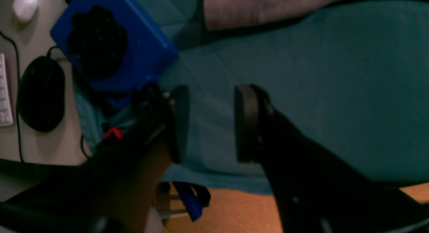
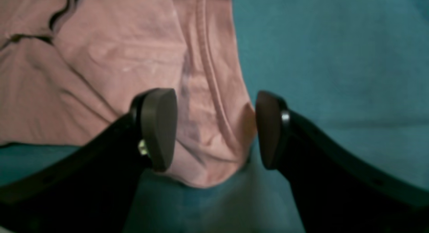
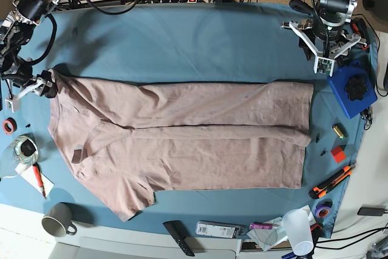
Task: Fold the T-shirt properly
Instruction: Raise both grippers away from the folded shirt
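The mauve T-shirt [image 3: 182, 144] lies flat on the teal cloth [image 3: 182, 40], its far side folded down over the body and the neck toward the left. My right gripper [image 3: 50, 84] is at the shirt's far left corner. In the right wrist view it [image 2: 214, 129] is open, and the pads [image 2: 159, 126] stand on either side of a hemmed corner of the T-shirt [image 2: 207, 139] without pinching it. My left gripper [image 3: 324, 62] hovers past the shirt's far right corner. It [image 1: 211, 122] is open over bare cloth, with the T-shirt [image 1: 261, 8] beyond it.
A blue box with a black knob [image 3: 351, 89] sits right of the shirt, close to the left gripper. Along the front edge are a mug [image 3: 57, 219], a remote [image 3: 179, 238], a plastic cup [image 3: 298, 225] and an orange knife [image 3: 332, 180]. Cables run along the back.
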